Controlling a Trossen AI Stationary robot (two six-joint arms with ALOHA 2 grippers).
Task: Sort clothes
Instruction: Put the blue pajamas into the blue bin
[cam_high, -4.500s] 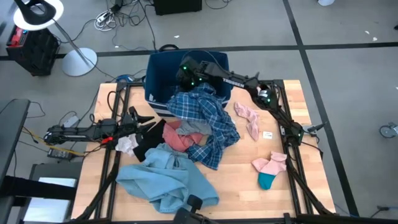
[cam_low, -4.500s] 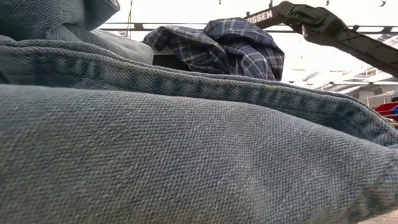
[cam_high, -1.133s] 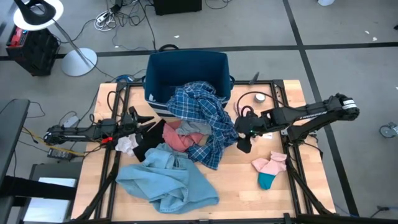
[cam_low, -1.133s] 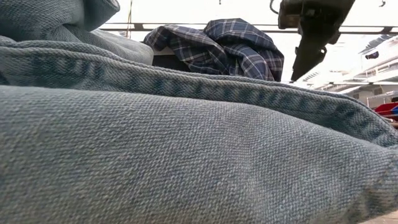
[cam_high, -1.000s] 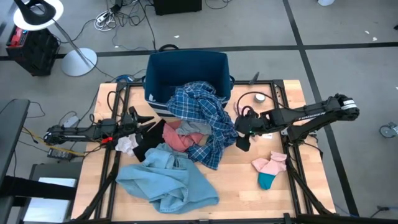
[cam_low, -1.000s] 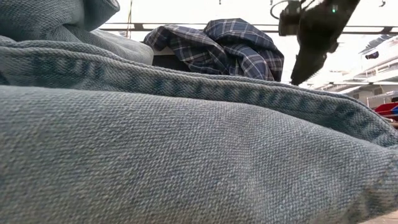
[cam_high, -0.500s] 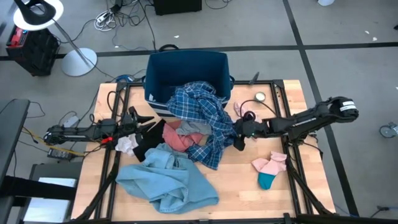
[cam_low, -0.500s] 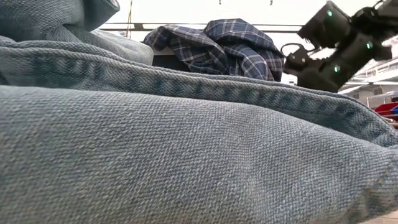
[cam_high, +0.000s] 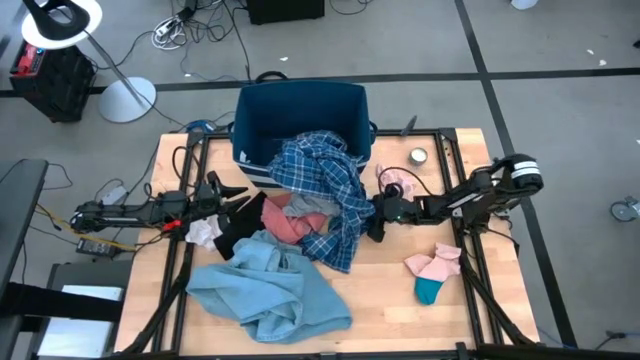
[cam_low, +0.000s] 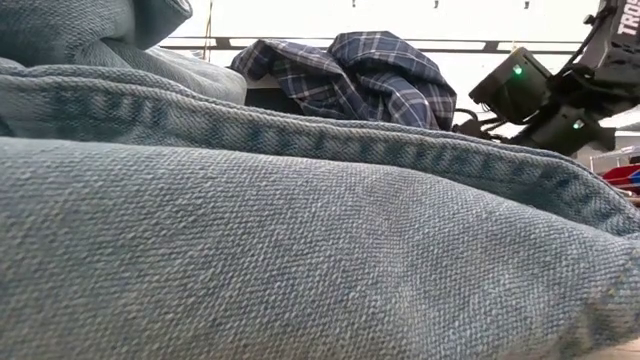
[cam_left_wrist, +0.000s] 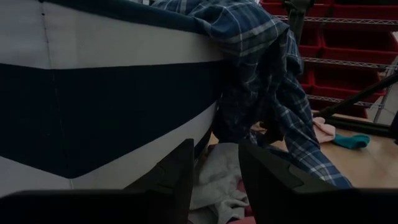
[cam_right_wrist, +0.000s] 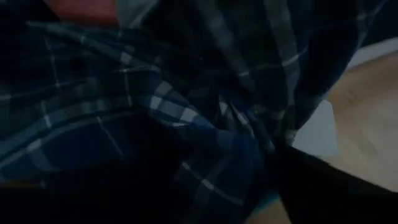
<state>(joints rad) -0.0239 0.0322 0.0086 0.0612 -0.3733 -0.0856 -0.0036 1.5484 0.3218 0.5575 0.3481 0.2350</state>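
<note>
Nearest the front edge of the table (cam_high: 470, 320) lies one large light-blue piece (cam_high: 268, 290), crumpled, its long axis running across the table from left to right; in the low view it fills almost the whole picture. To the right of it, well apart, sits one pair of socks (cam_high: 434, 272), a pink one on a teal one, the teal toe pointing toward the front edge.

In the middle of the table there is one heap: a coral-pink item (cam_high: 289, 226), a grey item (cam_high: 310, 206), a black item (cam_high: 238, 225) and a white item (cam_high: 204, 234) at its left side. One blue plaid shirt (cam_high: 325, 190) lies over the heap, its long axis running from the front right up and over the rim of the bin (cam_high: 300, 110), so that its far end hangs on the bin wall. One more pink item (cam_high: 398, 180) shows just beyond the right arm.

There are two arms. The left pincer (cam_high: 232, 197) is held raised at the left of the heap, its fingers (cam_left_wrist: 180, 171) somewhat spread with nothing between them, pointing at the bin's striped wall. The right pincer (cam_high: 374, 219) is at the right edge of the plaid shirt, spread wide, its tips touching the plaid cloth; no cloth is seen pinched.

Farthest, one navy bin stands at the back edge, and one small round tin (cam_high: 418, 156) lies to its right.
</note>
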